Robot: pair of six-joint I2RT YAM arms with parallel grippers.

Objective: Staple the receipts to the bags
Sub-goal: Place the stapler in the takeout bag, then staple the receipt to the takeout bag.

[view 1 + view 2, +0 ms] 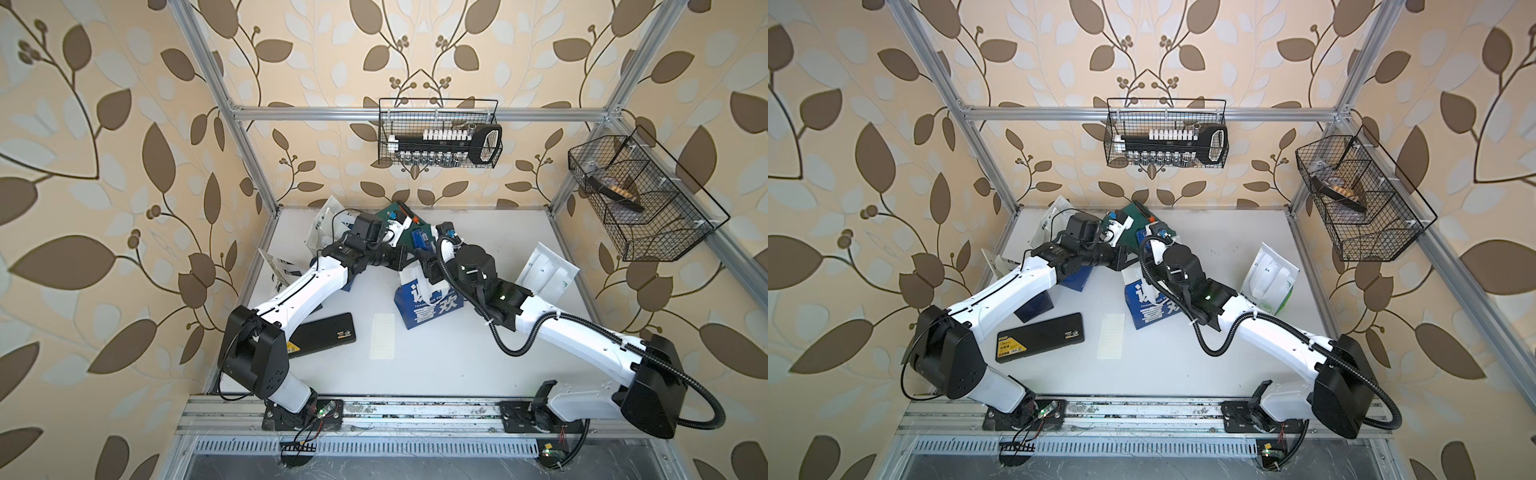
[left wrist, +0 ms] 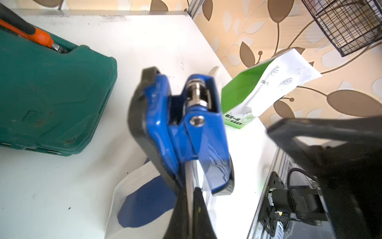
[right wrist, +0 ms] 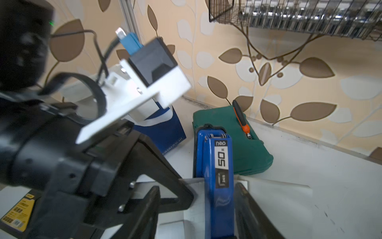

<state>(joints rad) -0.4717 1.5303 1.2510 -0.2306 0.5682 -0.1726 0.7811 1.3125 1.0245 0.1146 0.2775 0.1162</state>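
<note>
Below, a white table (image 1: 457, 365) sits within leaf-papered walls (image 1: 124, 124); left gripper (image 2: 191, 192) pressed together; right gripper (image 3: 196, 187) spread around blue stapler (image 3: 219, 165).

White arms (image 1: 307, 282) carry black joints (image 1: 257, 357) and ribbed cable (image 1: 512, 354).

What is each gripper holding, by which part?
Left gripper: jaws shut on a thin white sheet at its edge, seemingly a receipt over the navy bag. Right gripper: jaws open astride the blue stapler, gripping nothing.

Top cams overhead; wrist cams close on stapler (image 2: 182, 132).
</note>
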